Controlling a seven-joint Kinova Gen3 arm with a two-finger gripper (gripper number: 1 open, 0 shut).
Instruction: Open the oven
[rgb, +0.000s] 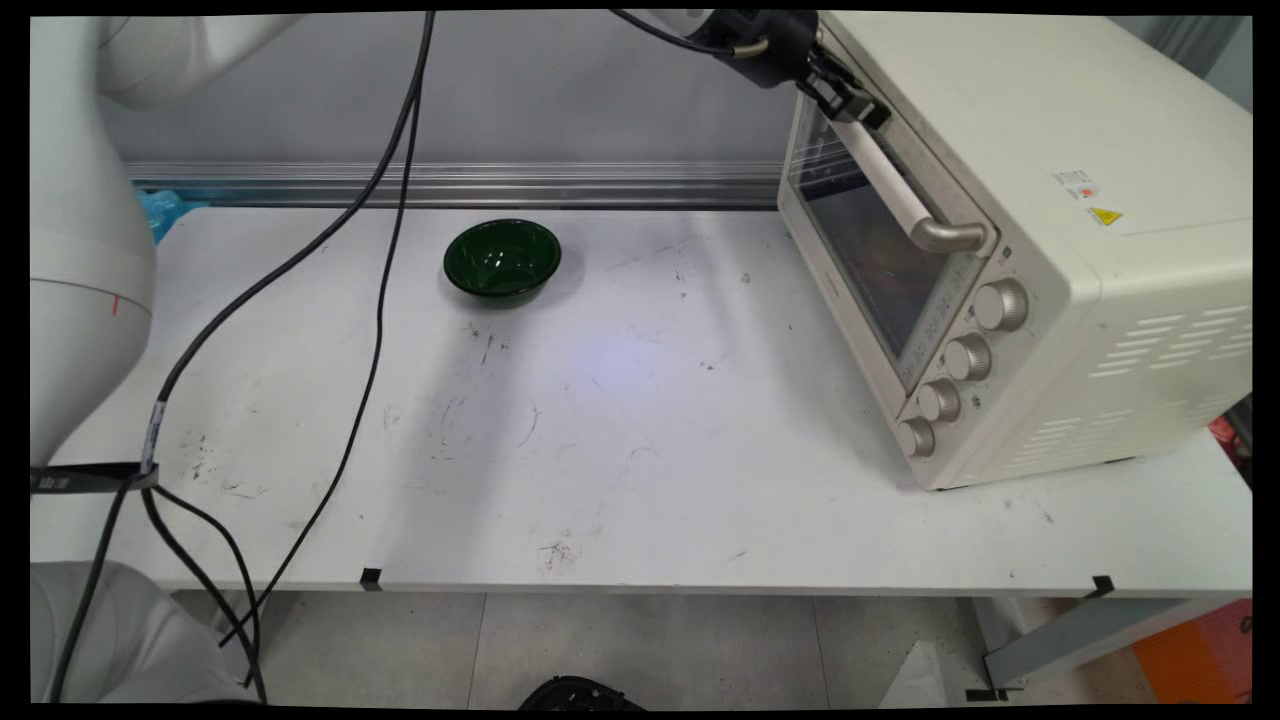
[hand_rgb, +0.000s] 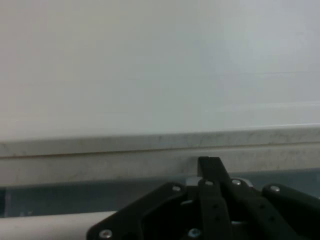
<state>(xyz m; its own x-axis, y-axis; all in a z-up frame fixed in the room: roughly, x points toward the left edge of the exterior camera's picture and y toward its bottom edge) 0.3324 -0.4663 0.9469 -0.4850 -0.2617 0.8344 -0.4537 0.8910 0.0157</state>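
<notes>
On the white table (rgb: 650, 450), the tool (rgb: 858, 104) clenched on the oven (rgb: 1050, 250) door's handle (rgb: 905, 195).

Colours on your table

You have a cream oven (rgb: 1040, 200) with silver knobs (rgb: 1001, 305) and a yellow warning sticker (rgb: 1105, 216), a dark green glossy bowl (rgb: 502, 259), a scuffed white table (rgb: 640, 450), and a black gripper (rgb: 850, 100).

Cream metal toaster oven (rgb: 1050, 250) on white table (rgb: 620, 470), right side. Dark green glossy round bowl (rgb: 502, 260) left of oven, well apart, toward wall. Black two-finger gripper (rgb: 850, 100) at oven door handle (rgb: 905, 195), far upper end.
</notes>
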